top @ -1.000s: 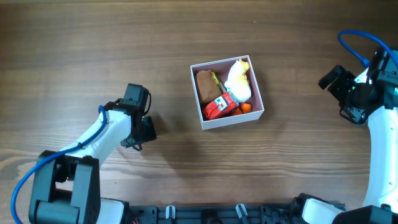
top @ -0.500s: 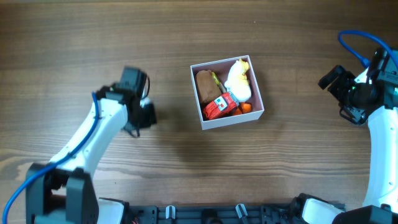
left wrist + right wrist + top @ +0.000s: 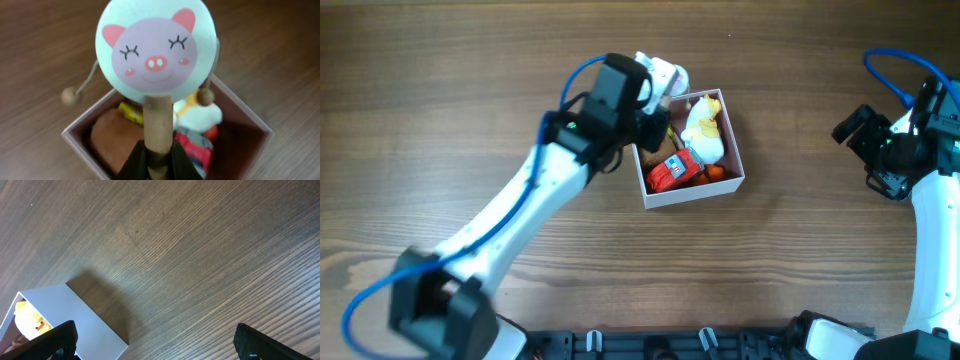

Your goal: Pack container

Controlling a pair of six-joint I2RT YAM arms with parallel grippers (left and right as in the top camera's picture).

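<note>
Above the container's plush and carton, left gripper holds pig drum.

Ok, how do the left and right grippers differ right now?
The left gripper grips the pig drum by its handle; the right gripper is open and empty. The left hangs over the container; the right is off to its side, over the table. Both have dark fingers.

White arms with black joints, black-fingered left claw, looping blue cables.
</note>
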